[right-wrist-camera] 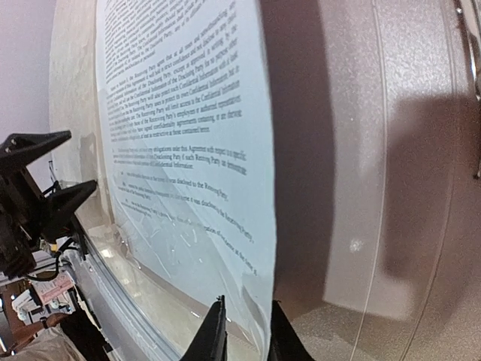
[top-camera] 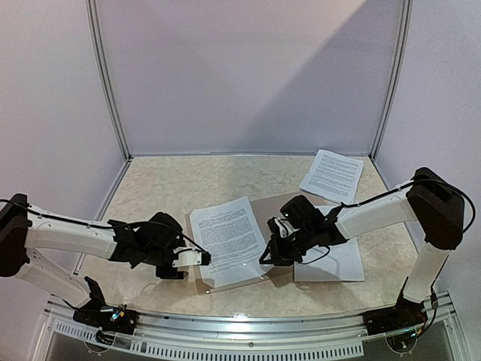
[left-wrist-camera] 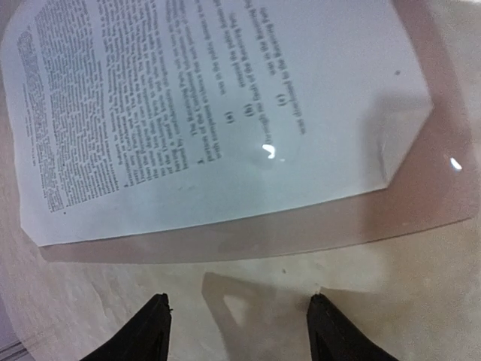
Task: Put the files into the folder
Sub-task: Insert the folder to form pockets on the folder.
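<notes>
1. The printed sheet [top-camera: 229, 239] lies on the open folder [top-camera: 267, 207] in the middle of the table [top-camera: 165, 188], turned a little off square, with its right edge lifted. Its text side faces up.
2. In the left wrist view I see a glossy clear layer with a light spot over the print. Its edge reaches past the near edge of the sheet, and one corner of the sheet looks folded or cut off.
3. The folder's tan-brown cover shows beyond the right and near edges of the sheet.
4. My right gripper [right-wrist-camera: 246, 335] sits at the sheet's right edge, near its near corner. The jaws stand only narrowly apart with the paper's edge running down between them, and a gap shows on each side of the paper.
5. My left gripper [left-wrist-camera: 239, 331] is low over bare table just beside the folder's left near edge. Its jaws are wide, with nothing between them.
6. More files lie apart from the folder: a small stack of printed sheets [top-camera: 332, 175] at the far right corner, and a white sheet [top-camera: 334, 263] under my right arm, just right of the folder.
</notes>
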You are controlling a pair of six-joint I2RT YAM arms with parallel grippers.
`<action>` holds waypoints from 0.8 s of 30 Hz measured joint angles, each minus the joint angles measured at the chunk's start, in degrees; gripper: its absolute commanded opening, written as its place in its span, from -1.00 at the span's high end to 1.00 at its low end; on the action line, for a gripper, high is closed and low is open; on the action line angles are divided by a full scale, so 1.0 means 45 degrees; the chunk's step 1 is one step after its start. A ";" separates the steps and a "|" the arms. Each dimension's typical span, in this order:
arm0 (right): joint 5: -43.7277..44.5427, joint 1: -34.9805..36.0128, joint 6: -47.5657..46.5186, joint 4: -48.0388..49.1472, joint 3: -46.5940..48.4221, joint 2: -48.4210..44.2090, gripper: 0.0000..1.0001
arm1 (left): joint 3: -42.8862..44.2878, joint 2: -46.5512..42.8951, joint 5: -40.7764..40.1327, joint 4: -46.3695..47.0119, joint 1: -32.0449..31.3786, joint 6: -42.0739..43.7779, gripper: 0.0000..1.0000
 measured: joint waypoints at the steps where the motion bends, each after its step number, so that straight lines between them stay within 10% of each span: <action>1: -0.0010 0.0000 0.0019 0.0010 0.0000 0.0000 0.72 | -0.0063 -0.0151 0.0136 -0.0180 -0.0189 -0.0024 -0.29; 24: -0.0515 0.0058 0.1161 0.1010 -0.0675 0.0369 1.00 | -0.0170 0.0491 0.0437 0.1404 -0.1613 -0.0573 -0.27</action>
